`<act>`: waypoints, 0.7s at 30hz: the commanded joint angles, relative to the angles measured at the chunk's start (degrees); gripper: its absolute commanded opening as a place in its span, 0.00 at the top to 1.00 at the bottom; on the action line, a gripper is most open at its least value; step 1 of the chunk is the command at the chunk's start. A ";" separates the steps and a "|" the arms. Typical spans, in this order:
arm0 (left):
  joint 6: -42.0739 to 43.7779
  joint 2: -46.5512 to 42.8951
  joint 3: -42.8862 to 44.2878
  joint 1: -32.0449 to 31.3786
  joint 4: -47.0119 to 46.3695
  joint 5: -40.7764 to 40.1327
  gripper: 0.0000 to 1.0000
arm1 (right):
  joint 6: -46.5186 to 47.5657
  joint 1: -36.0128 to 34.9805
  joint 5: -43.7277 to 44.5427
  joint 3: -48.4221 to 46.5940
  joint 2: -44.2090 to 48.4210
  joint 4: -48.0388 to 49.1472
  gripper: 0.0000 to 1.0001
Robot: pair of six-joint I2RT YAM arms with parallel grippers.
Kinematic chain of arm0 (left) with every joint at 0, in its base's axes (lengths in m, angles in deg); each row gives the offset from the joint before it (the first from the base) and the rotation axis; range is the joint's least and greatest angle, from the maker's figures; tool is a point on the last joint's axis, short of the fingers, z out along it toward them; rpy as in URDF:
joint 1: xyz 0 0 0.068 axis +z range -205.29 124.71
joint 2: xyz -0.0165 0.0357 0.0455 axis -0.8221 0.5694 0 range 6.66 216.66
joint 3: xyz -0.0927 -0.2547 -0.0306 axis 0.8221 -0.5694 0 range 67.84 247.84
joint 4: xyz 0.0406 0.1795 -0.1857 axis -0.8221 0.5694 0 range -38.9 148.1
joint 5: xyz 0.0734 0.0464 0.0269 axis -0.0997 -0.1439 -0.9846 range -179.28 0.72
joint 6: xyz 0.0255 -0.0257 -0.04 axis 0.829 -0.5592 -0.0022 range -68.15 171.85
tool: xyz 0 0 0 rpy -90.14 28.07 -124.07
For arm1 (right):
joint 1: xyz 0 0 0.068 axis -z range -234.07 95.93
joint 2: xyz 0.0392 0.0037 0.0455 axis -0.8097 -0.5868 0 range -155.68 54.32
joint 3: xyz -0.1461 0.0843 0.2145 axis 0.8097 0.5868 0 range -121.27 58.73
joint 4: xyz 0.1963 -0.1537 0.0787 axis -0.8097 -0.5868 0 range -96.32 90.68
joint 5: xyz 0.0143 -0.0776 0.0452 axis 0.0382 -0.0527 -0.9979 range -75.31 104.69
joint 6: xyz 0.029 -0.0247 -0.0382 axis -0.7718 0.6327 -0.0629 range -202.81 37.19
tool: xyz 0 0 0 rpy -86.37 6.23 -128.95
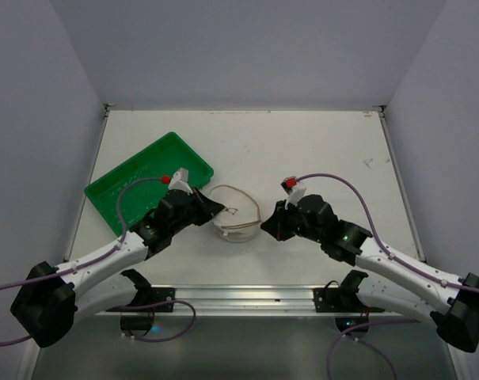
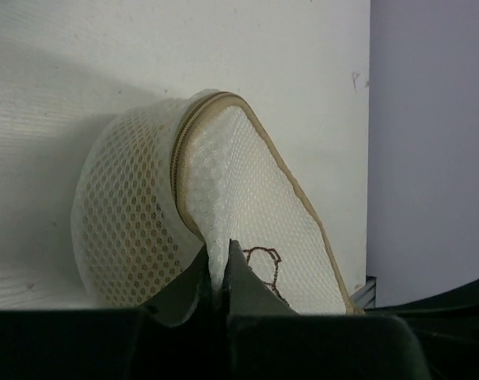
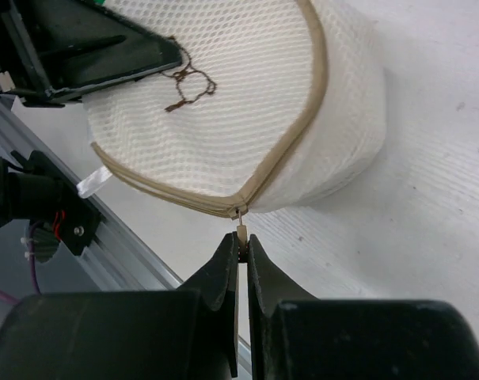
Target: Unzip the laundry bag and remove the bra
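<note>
The laundry bag, a round off-white mesh case with a tan rim zip and a small dark bra drawing, lies between my two grippers. It also shows in the left wrist view and the right wrist view. My left gripper is shut on a fold of the bag's mesh face, next to the drawing. My right gripper is shut on the zip pull at the bag's near rim. The zip looks closed along the visible rim. The bra is hidden.
A green rectangular tray lies at the left, behind my left arm. A metal rail runs along the table's near edge, and it shows at the left of the right wrist view.
</note>
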 commanded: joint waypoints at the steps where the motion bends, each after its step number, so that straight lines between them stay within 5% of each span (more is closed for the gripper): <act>1: 12.29 -0.43 -1.67 4.06 1.66 7.81 1.00 | 2.67 5.73 3.92 1.87 2.98 -8.31 1.00; 5: 22.50 5.61 4.19 5.12 2.09 14.77 0.99 | 5.21 6.27 -0.89 0.29 1.94 -7.35 1.00; 8: 28.31 12.98 12.27 5.47 6.64 15.93 0.89 | 5.05 5.57 -7.92 -1.03 -0.87 -3.22 1.00; 11: 28.15 18.80 19.30 6.87 6.67 16.54 0.71 | 2.60 2.76 -8.65 -3.48 -4.12 0.20 1.00; 14: 25.17 21.63 24.24 7.84 6.67 16.20 0.31 | -2.75 0.30 -8.65 -4.46 -8.26 6.43 1.00; 15: 22.89 21.72 24.87 8.02 7.36 15.58 0.10 | -4.00 0.03 -9.70 -3.85 -10.18 11.33 1.00; 17: 20.68 20.24 25.23 8.37 10.42 12.60 0.00 | -6.81 -0.32 -10.15 -4.02 -12.73 16.02 1.00; 21: 15.07 11.55 20.58 8.37 16.58 3.92 0.00 | -7.44 -2.16 -9.18 -7.79 -19.77 20.50 1.00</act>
